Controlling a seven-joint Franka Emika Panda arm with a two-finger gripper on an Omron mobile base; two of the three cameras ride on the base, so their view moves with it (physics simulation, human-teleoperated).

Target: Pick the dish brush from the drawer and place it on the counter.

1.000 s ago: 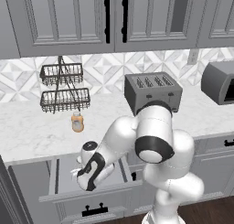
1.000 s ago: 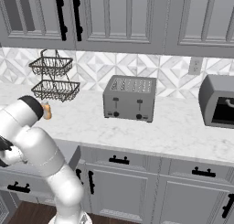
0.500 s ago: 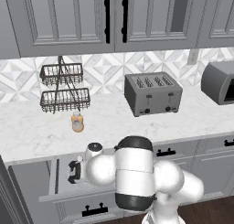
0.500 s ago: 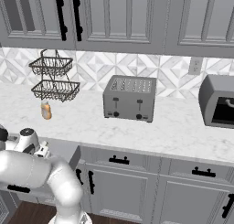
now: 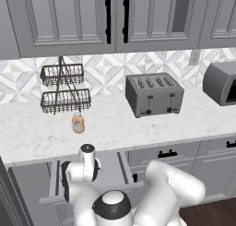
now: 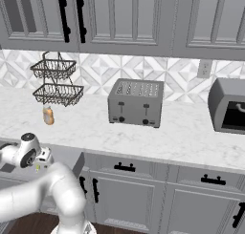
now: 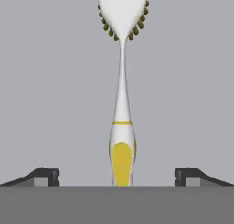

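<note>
Drawer (image 5: 120,167): pulled out below the counter (image 5: 115,128), grey floor showing to the right of the arm's wrist in the left base view; in the right base view a corner of it (image 6: 72,156) shows beside the arm.

Dish brush (image 7: 121,104): lies flat on the drawer's grey floor in the hand view, whitish head with dark bristles at the top, yellow-striped handle running down between the 2 finger tips. In the right base view a tiny yellow speck just under the hand may be it; too small to tell.

Gripper (image 7: 117,176): jaws spread wide, 1 tip on each side of the handle, neither touching it.

Counter items: small orange bottle (image 5: 78,123), 2-tier wire basket (image 5: 63,93), toaster (image 5: 153,94). Both base views also show a wall socket (image 6: 204,69) and a dark oven (image 6: 228,105).
</note>
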